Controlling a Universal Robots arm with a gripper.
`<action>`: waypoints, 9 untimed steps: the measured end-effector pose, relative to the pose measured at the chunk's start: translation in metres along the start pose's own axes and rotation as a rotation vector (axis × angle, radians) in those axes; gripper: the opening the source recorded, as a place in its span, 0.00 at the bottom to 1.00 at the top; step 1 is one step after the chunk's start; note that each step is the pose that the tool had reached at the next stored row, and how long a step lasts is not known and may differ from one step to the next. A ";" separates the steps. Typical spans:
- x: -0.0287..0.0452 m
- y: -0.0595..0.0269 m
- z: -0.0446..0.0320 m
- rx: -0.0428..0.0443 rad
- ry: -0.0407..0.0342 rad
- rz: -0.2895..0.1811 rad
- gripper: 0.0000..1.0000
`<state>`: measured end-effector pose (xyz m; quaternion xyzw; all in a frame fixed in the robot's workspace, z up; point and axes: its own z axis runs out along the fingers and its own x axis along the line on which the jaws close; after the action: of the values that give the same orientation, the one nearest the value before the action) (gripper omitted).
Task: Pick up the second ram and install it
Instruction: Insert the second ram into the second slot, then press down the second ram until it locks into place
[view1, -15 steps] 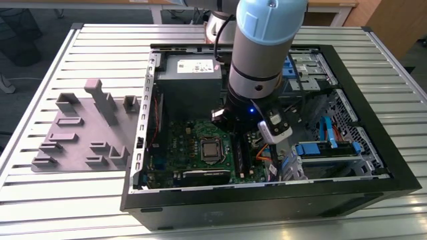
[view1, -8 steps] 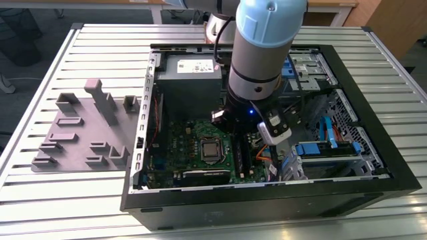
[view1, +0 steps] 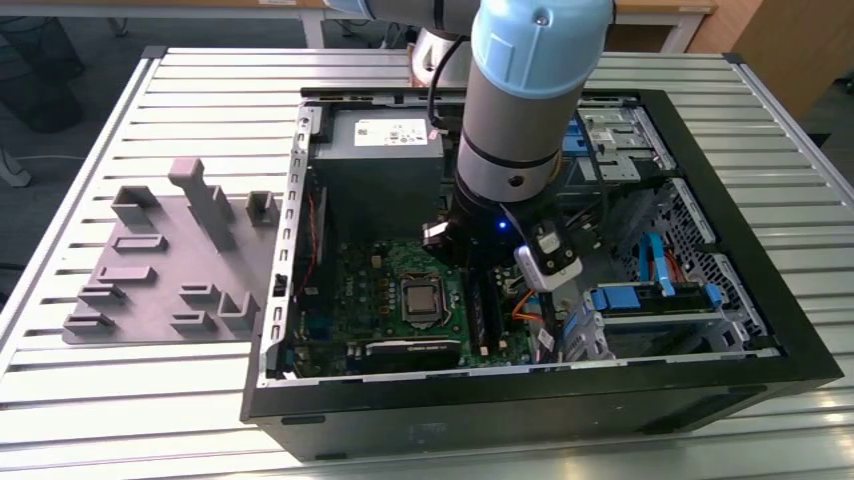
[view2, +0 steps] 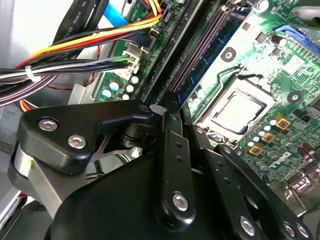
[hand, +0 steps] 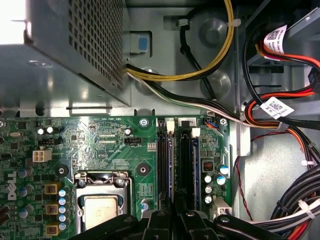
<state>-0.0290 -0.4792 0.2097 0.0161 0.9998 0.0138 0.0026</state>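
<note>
My gripper (view1: 483, 272) reaches down into the open computer case (view1: 747, 330), over the memory slots of the green motherboard (view1: 358, 290). In both wrist views its black fingers (view2: 170, 150) stand close together at one end of a thin dark stick, the second ram (hand: 186, 165), which stands on edge along a slot. That stick (view2: 202, 60) runs away from the fingertips beside a parallel slot (hand: 164, 155). The gripper (hand: 175, 219) looks shut on the stick's end, and the fingers themselves hide the contact.
The processor socket (hand: 102, 200) lies close beside the slots. Bundled cables (hand: 280, 115) and a drive cage (view1: 654, 300) crowd the other side, and a power supply box (view1: 380, 160) sits at the back. A grey tray with upright blocks (view1: 147, 270) lies on the slatted table at the exterior view's left.
</note>
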 end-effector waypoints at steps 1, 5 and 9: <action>0.0000 0.0000 0.0001 -0.0001 0.0000 0.000 0.14; 0.0000 0.0000 0.0002 0.0000 0.0000 0.000 0.14; -0.0004 0.0001 0.0003 0.0015 0.0006 0.000 0.14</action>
<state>-0.0286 -0.4792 0.2094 0.0160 0.9998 0.0131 0.0023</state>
